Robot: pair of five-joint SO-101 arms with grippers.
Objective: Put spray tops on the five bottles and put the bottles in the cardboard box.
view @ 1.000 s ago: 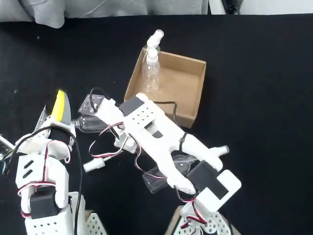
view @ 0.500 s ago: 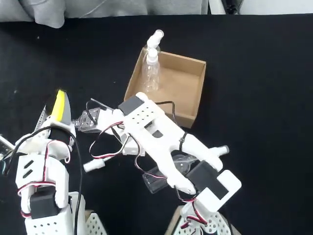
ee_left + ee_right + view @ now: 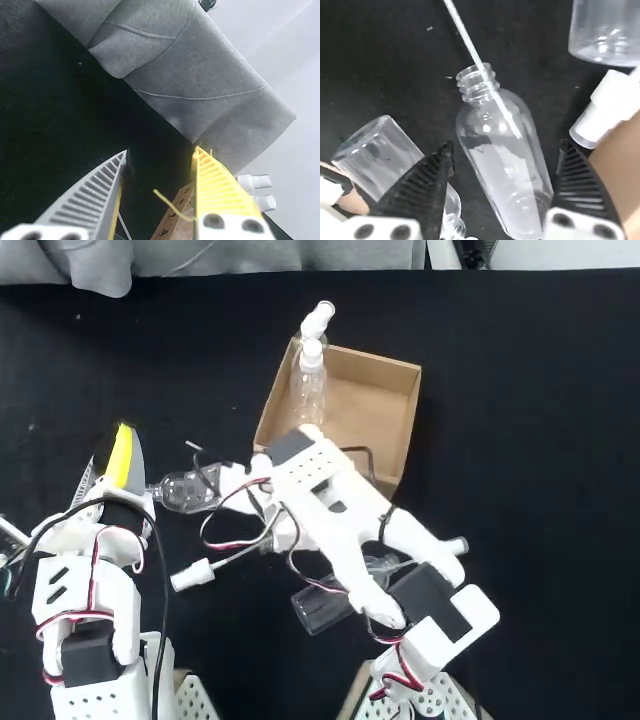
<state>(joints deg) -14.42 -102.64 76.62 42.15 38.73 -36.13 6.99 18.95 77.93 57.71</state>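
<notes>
The black table (image 3: 520, 490) carries everything. Your right arm (image 3: 330, 520) crosses the centre of the high view from lower right towards the left. Above it, at upper centre, sits the cardboard box (image 3: 365, 420). A capped bottle (image 3: 308, 390) stands in its upper-left corner, and a second spray top (image 3: 318, 318) shows just above. You cannot tell whether that one is inside the box.

Your left arm (image 3: 85, 580) sits at lower left. Its left gripper (image 3: 160, 152) is spread and empty, aimed towards the grey cloth (image 3: 165, 65).

The right gripper (image 3: 506, 150) is also spread. In the right wrist view its dark fingers (image 3: 425, 185) straddle an uncapped bottle (image 3: 505, 165) lying on its side, neck pointing away. They are beside the bottle, not touching it. Another uncapped bottle (image 3: 320, 610) lies partly under the right arm at lower centre. One loose spray top (image 3: 192, 577) lies at lower left of centre. A thin dip tube (image 3: 480, 65) lies across the bottle's neck and shoulder. Which top it belongs to is unclear.

You appear to be at the pickup of the next bottle to cap. Next, close on the bottle's body rather than its neck. Keep the tube out of the pinch, or it may drag along. Then bring the left gripper to a loose top.
</notes>
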